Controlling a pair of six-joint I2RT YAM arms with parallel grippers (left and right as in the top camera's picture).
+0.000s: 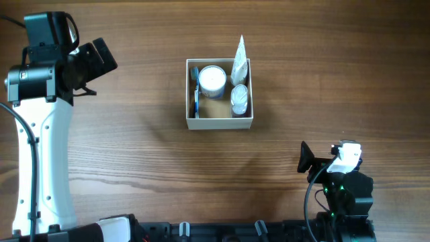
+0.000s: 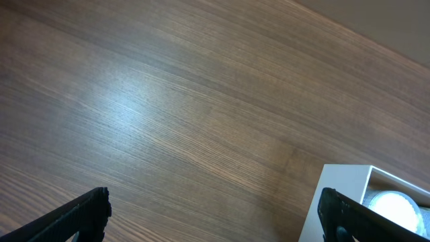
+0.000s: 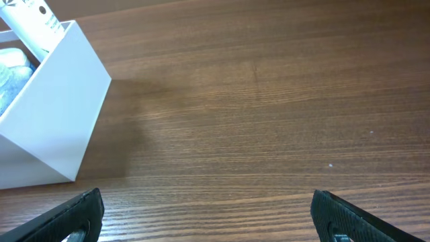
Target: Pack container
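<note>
The container (image 1: pixel 219 122), a square white-walled box with a tan inside, sits at the table's middle back. It holds a round white-lidded jar (image 1: pixel 213 78), a white tube (image 1: pixel 239 58) leaning in its far right corner, a crinkled silvery packet (image 1: pixel 240 99) and a blue toothbrush (image 1: pixel 195 94) along its left wall. My left gripper (image 2: pixel 215 215) is open and empty at the far left, with the container's corner (image 2: pixel 339 195) to its right. My right gripper (image 3: pixel 208 215) is open and empty near the front right, with the container (image 3: pixel 50 114) to its upper left.
The left arm's white forearm runs along the left edge. The right arm is at the front right. Black fixtures (image 1: pixel 201 232) run along the front edge.
</note>
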